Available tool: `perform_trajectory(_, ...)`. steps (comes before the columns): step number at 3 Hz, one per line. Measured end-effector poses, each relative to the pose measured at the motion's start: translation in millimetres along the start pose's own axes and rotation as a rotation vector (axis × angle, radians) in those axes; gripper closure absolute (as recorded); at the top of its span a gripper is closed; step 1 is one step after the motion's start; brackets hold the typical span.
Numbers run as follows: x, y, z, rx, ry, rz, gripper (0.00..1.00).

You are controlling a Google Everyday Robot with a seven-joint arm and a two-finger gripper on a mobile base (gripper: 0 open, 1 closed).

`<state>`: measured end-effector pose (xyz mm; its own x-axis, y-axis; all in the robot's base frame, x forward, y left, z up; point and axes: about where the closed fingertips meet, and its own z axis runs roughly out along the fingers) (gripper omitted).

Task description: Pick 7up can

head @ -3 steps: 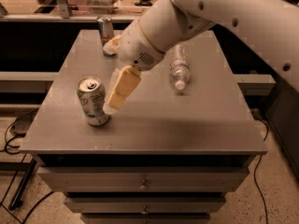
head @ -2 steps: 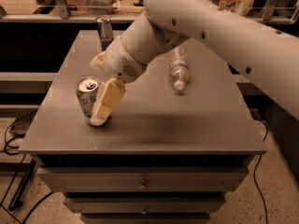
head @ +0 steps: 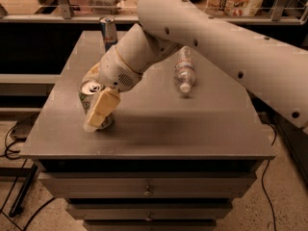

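Camera view, 7up can [head: 89, 88]: I see it upright near the table's [head: 202, 129] front-left corner.
Gripper [head: 98, 110]: low at the can, covering its near side; it is not gripping yet.
Clear bottle [head: 184, 71]: lying down, well apart.
Slim blue-and-silver can [head: 108, 32]: upright, far edge.

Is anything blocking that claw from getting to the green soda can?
Nothing visible does. The gripper is right at the 7up can; the slim can stands farther back and the plastic bottle lies aside.
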<state>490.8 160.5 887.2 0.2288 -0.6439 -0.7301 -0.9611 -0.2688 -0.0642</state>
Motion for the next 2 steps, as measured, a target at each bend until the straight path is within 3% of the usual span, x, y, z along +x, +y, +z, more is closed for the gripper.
perform_trajectory(1, -2.4, -5.9, -4.9, 0.015, -0.003, -0.005, 0.43)
perform_trajectory(2, -5.1, -19.4, -30.6, 0.073, -0.06, -0.006, 0.65)
